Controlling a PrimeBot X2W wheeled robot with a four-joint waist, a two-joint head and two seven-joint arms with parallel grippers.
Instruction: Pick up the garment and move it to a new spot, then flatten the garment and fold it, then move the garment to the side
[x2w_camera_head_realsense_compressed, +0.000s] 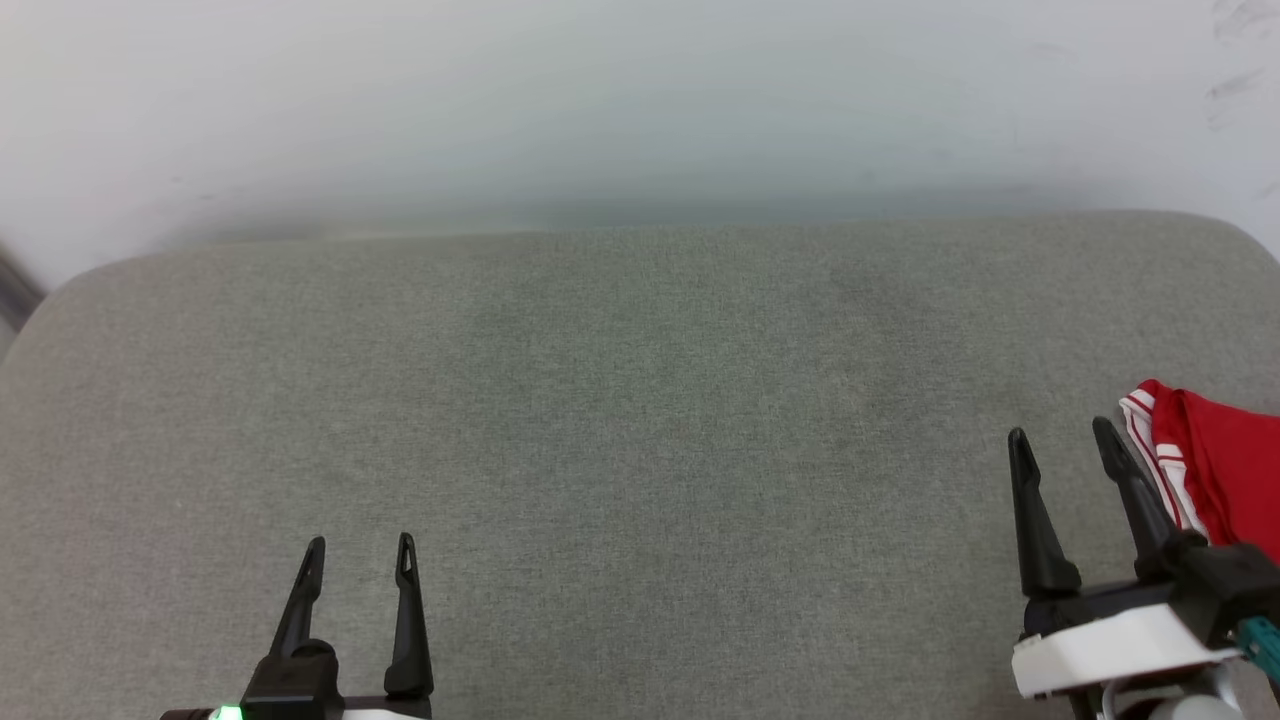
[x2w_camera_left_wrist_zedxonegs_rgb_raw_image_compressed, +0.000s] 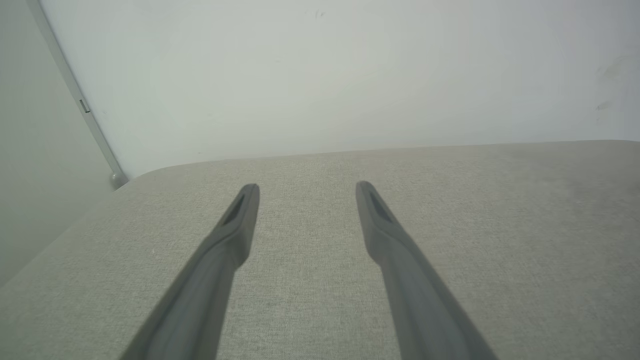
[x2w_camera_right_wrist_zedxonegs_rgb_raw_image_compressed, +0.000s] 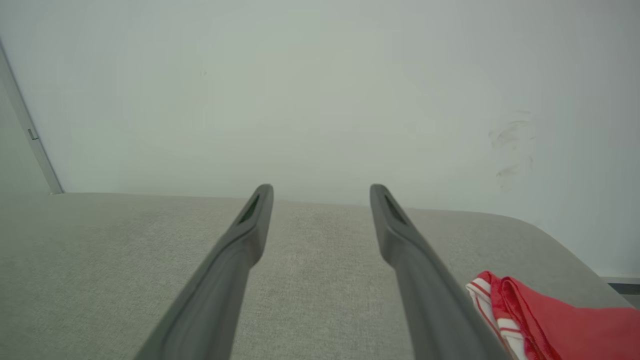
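- I see my left gripper (x2w_camera_head_realsense_compressed: 361, 545) at the lower left of the head view. Its two dark fingers are spread apart over the grey fabric surface (x2w_camera_head_realsense_compressed: 640, 420), with nothing between them.
- My right gripper (x2w_camera_head_realsense_compressed: 1059, 435) sits at the lower right, its jaws likewise wide apart and empty.
- The garment (x2w_camera_head_realsense_compressed: 1225, 470) lies folded at the right edge of the surface, just beside the right gripper's outer finger. I cannot tell whether they touch.
- I can make out red cloth and a white cuff with red stripes.
- In the right wrist view the garment lies at the lower right, outside the fingers.
- A pale wall (x2w_camera_head_realsense_compressed: 640, 100) rises behind the surface, with faint scuff marks at its upper right.
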